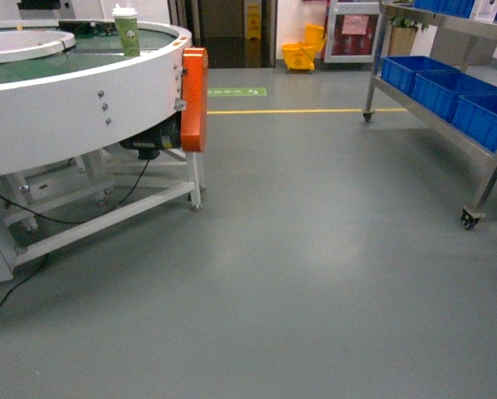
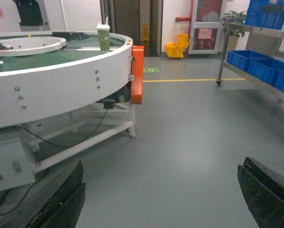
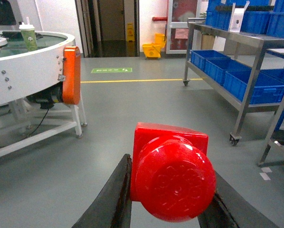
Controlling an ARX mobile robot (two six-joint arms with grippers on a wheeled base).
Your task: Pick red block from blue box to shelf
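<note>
In the right wrist view the glossy red block (image 3: 173,175) fills the foreground, its round stud facing the camera. My right gripper (image 3: 170,167) is shut on it, one dark finger (image 3: 114,199) pressed against each side. It hangs over bare grey floor. The stainless-steel shelf (image 3: 249,90) stands ahead to the right, a few steps away, and shows also as the shelf (image 1: 415,104) at the head view's right edge. My left gripper (image 2: 162,166) is open, its fingers wide apart with only floor between them. The blue box is out of view. Neither gripper shows in the head view.
A round white machine table (image 1: 82,91) with an orange guard (image 1: 194,98) and a cup (image 1: 126,32) on top fills the left. Dark blue crates (image 1: 448,87) sit on the shelf's lower tier. Grey floor lies between, crossed by a yellow line (image 1: 298,110). A yellow mop bucket (image 1: 302,51) stands far back.
</note>
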